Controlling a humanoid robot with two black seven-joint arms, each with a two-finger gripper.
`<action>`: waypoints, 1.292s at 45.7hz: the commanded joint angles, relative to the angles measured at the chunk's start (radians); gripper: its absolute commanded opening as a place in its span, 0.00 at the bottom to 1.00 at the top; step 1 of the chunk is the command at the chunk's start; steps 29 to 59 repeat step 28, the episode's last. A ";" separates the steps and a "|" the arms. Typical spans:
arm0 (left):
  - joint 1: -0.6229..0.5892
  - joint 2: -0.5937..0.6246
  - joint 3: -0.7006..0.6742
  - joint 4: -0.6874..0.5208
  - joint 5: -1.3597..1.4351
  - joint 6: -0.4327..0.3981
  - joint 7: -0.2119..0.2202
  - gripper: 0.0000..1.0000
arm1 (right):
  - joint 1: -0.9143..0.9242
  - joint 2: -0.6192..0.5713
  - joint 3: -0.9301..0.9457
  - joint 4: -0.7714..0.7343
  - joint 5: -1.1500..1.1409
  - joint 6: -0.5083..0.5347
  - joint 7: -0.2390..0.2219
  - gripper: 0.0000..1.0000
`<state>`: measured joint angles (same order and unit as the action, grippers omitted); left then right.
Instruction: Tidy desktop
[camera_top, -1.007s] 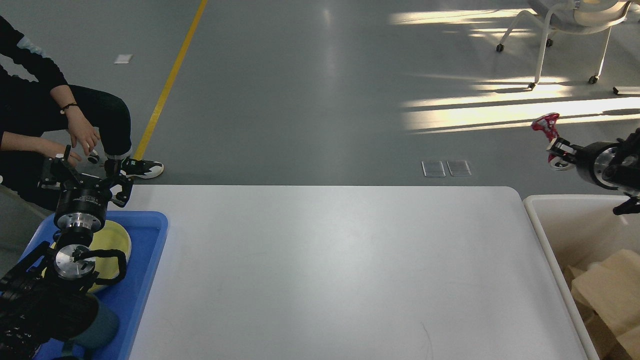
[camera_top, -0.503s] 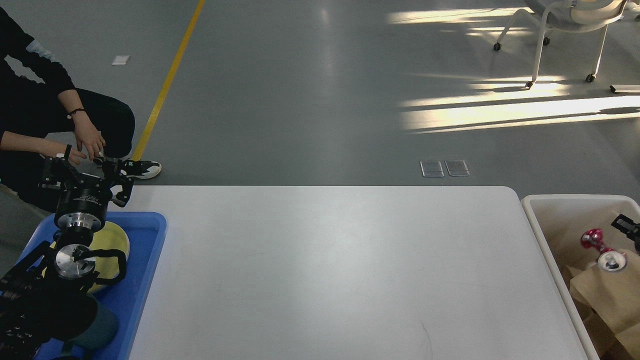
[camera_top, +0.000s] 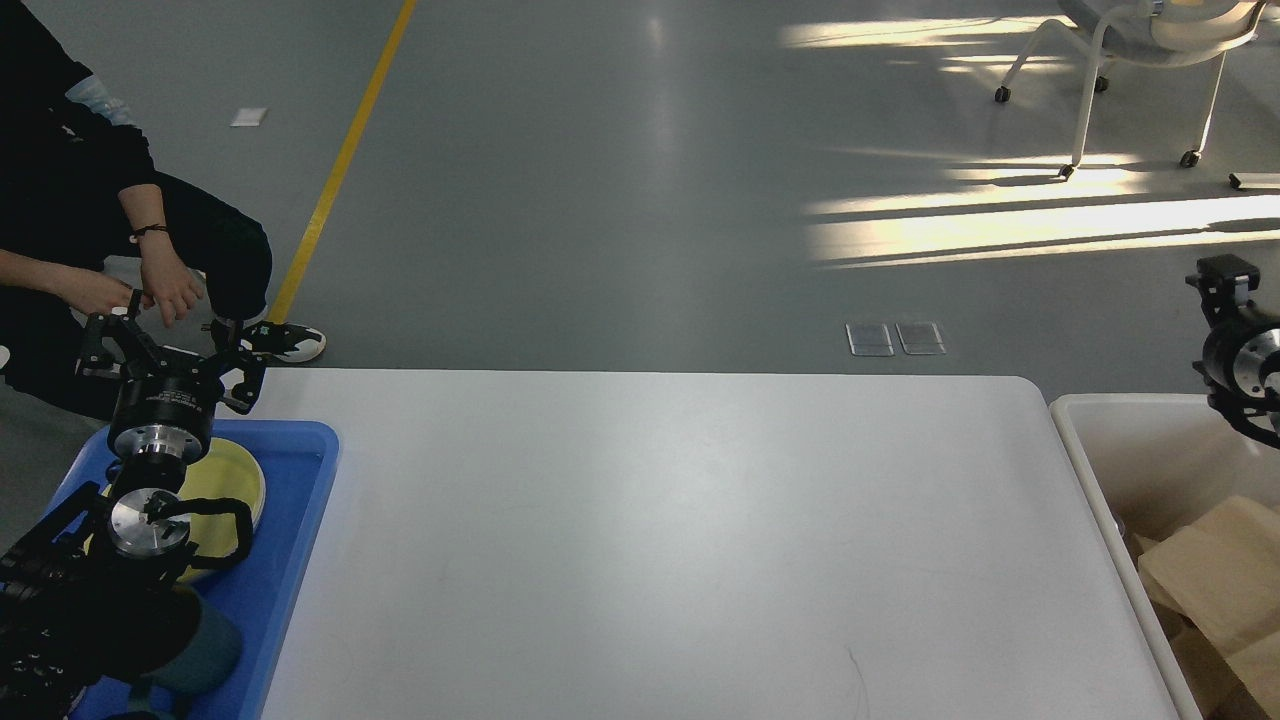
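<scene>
One view only, from the robot's head, facing forward and down. The desk (camera_top: 680, 540) filled the lower frame at close range, its near edge cut off and its far edge and far corners visible, with open grey floor (camera_top: 620, 180) beyond.

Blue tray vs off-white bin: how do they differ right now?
The blue tray sits at the desktop's left end; the off-white bin stands off its right end. The tray is shallow, the bin deep-walled. The tray holds a yellow plate; the bin holds brown cardboard pieces. Both are rectangular containers flanking the desktop.
</scene>
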<state>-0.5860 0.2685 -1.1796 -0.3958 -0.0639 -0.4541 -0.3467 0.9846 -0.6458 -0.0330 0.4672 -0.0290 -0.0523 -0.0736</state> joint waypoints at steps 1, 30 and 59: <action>0.000 0.000 0.000 0.000 -0.001 0.000 0.000 0.96 | -0.006 0.049 0.356 0.016 0.001 0.005 0.012 1.00; 0.000 0.000 0.000 0.000 0.001 0.000 0.000 0.96 | -0.130 0.293 0.700 0.142 0.015 0.003 0.368 1.00; 0.000 0.000 0.000 0.000 0.001 0.000 0.000 0.96 | -0.130 0.293 0.700 0.142 0.015 0.003 0.368 1.00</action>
